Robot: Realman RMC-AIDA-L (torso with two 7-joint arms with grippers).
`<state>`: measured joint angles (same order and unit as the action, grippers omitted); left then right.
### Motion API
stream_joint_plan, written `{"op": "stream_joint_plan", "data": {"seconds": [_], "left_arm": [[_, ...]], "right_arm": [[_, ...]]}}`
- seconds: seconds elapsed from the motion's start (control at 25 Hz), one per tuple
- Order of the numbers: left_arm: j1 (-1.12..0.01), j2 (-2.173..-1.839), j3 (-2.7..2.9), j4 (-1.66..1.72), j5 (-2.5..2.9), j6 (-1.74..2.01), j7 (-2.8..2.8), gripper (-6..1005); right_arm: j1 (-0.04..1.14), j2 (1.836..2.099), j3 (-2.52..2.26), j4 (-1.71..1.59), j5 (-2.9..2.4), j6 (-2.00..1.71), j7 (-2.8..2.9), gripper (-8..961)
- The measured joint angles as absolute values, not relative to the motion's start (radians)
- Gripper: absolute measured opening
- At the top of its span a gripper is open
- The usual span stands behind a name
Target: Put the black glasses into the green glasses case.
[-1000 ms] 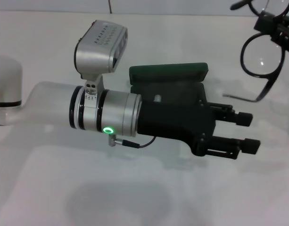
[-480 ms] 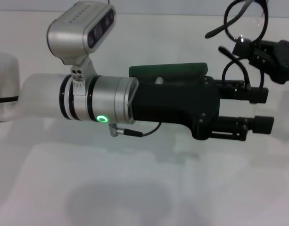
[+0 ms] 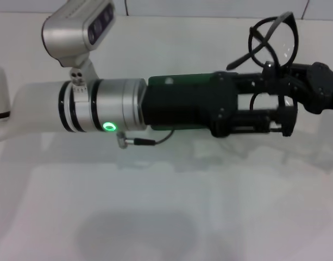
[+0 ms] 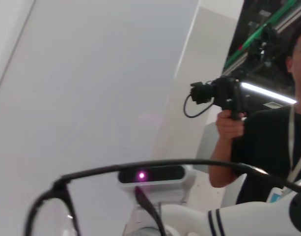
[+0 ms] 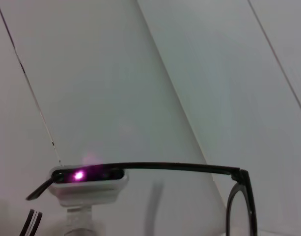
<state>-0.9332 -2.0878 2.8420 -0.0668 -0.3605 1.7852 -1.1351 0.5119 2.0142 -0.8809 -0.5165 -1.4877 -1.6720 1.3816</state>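
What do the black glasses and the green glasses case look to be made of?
The black glasses: likely glossy black plastic, given the thin, smooth frame; the lenses are clear, with a small glint. The green glasses case: a rigid-looking, matte dark green edge, mostly hidden behind the left hand; material unclear.

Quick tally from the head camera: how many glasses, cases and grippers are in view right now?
Black glasses: 1
Green glasses case: 1
Grippers: 2, left gripper and right gripper
Total: 4

1. White table [image 3: 155, 217]: the smooth, pale surface you see across the whole head view.
2. Green glasses case [image 3: 180, 81]: the one item you can see lying on it, toward the far side, mostly hidden under an arm.
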Motion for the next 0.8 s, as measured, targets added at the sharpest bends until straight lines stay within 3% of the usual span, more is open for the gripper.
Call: {"op": "stream_joint_plan", "data": {"seconds": [0.52, 0.8], "left_arm": [[-0.925, -2.087, 2.843, -0.111, -0.41, 1.771, -1.164, 636], [-0.893, -2.088, 2.842, -0.231, -0.465, 1.742, -1.163, 637]], "right_arm": [[0.511, 2.01, -0.92, -0.516, -1.503, -1.684, 1.367, 101], [0.498, 1.989, -0.906, -0.526, -1.491, -1.691, 1.37, 101]]}}
